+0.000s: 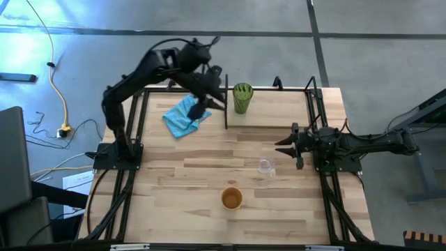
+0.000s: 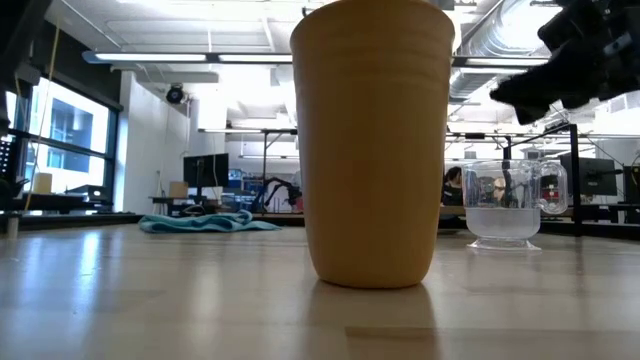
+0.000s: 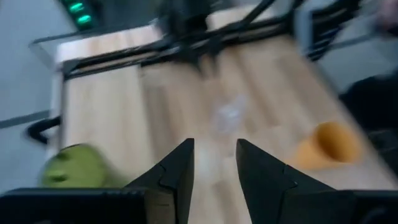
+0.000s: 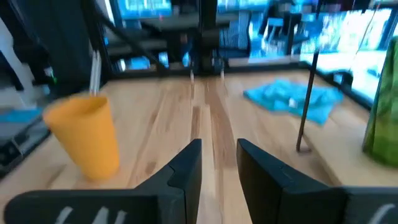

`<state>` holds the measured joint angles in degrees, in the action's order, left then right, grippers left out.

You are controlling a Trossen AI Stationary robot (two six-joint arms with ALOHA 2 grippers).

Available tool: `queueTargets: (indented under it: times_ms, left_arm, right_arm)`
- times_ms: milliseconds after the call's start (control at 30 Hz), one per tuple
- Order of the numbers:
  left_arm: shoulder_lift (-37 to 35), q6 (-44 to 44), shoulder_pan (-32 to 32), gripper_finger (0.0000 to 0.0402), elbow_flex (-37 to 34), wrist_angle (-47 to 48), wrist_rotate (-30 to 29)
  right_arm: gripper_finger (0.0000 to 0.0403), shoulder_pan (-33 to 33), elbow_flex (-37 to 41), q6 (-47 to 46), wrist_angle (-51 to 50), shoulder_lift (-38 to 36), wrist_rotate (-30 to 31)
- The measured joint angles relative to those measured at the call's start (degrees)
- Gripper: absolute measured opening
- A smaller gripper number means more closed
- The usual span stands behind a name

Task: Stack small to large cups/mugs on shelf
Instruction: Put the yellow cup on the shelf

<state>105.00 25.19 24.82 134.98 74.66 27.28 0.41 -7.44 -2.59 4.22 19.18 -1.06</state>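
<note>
Looking down, you find the tiny clear glass [image 1: 266, 166] upright at about eight o'clock from the right gripper [image 1: 282, 145], the nearer arm, its fingers narrowly parted and empty.

I work in a robotics lab. Beyond my bench [image 1: 209, 167], toward 12 o'clock, an open hall shows ceiling strip lights [image 2: 160, 58], exposed ducting [image 2: 490, 35], monitors on desks [image 2: 205, 170] and a seated person [image 2: 452, 185]. Concrete floor [image 1: 70, 42]; yellow cable [image 1: 59, 104] at 9 o'clock.
</note>
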Motion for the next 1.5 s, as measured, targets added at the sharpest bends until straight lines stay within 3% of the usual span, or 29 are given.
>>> queueTargets:
  times_ms: [167,233,600,1000,1100,1267,1333,1500]
  left_arm:
    - [-3.06,0.08,-0.53,0.0108,0.02,3.27,13.06]
    - [-3.35,0.75,-1.59,0.0108,0.03,4.61,15.38]
    - [-2.89,4.56,-6.7,0.0108,-3.65,9.2,17.51]
    - [-6.61,6.02,-8.81,0.0108,-13.62,2.94,18.07]
    - [-9.87,4.09,-8.82,0.0108,-16.85,-4.81,15.28]
    - [-16.18,-2.11,-9.77,0.0108,-22.82,-20.57,2.35]
    - [-18.89,-3.53,-10.6,0.0108,-25.91,-25.92,-0.31]
    - [-27.38,-7.55,-12.08,0.0108,-38.27,-40.54,-7.89]
  right_arm:
    - [0.0091,0.01,0.0,-0.4,9.79,-0.02,0.0]
    - [0.0091,0.02,-0.04,-0.76,12.65,-0.02,-0.17]
    - [0.0091,0.04,-7.71,-3.56,12.8,6.4,-10.26]
    - [0.0091,0.04,-20.69,0.06,3.14,19.45,-10.97]
    - [0.0091,0.04,-22.2,0.16,2.47,21.78,-10.97]
    - [0.0091,0.04,-22.84,3.07,2.77,24.37,-10.93]
    - [0.0091,0.02,-22.84,4.16,2.87,25.07,-10.93]
    - [0.0091,0.02,-22.88,4.57,3.19,25.98,-10.76]
